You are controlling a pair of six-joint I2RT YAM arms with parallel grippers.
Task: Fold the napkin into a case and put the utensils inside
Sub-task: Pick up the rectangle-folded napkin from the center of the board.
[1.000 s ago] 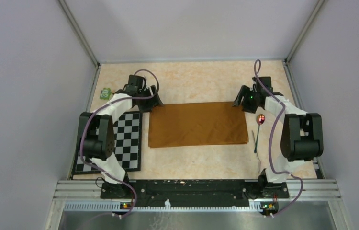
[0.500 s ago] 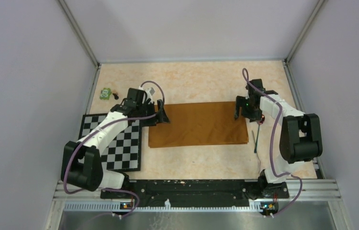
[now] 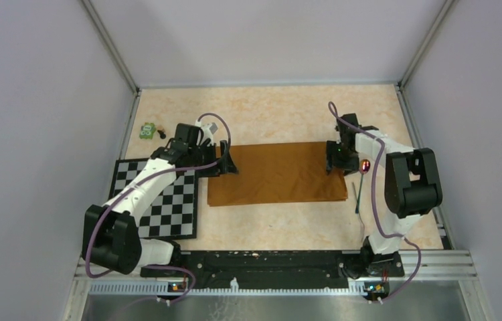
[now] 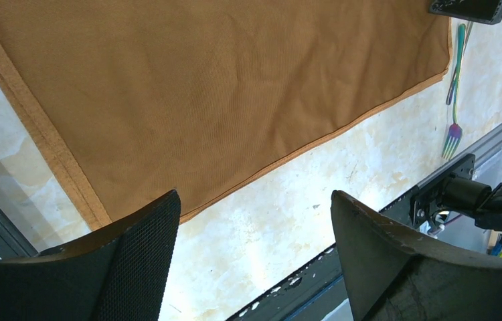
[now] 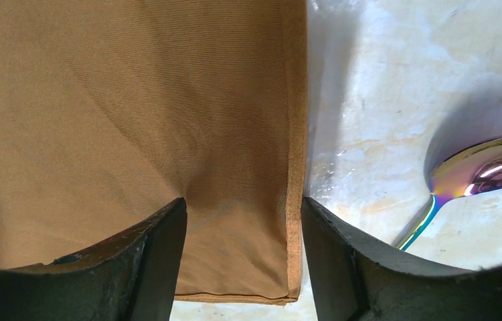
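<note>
The napkin (image 3: 276, 172) lies as a flat rectangle on the tabletop (image 3: 268, 114), with the utensils (image 3: 365, 166) just beside its right edge. Both arms have come inward. The left end effector (image 3: 227, 162) is open and empty at the left edge. The right end effector (image 3: 337, 160) is open astride the right hem, so the next fold is probably near.

Matt, finely ribbed cloth napkin (image 5: 134, 100); beside the right pincer (image 5: 241, 204), a glossy iridescent metal spoon (image 5: 486, 167) on smooth mottled table (image 5: 382, 100).

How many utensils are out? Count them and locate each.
2: a spoon just right of the napkin, a fork beyond it toward the robot. More may hide underneath.
</note>
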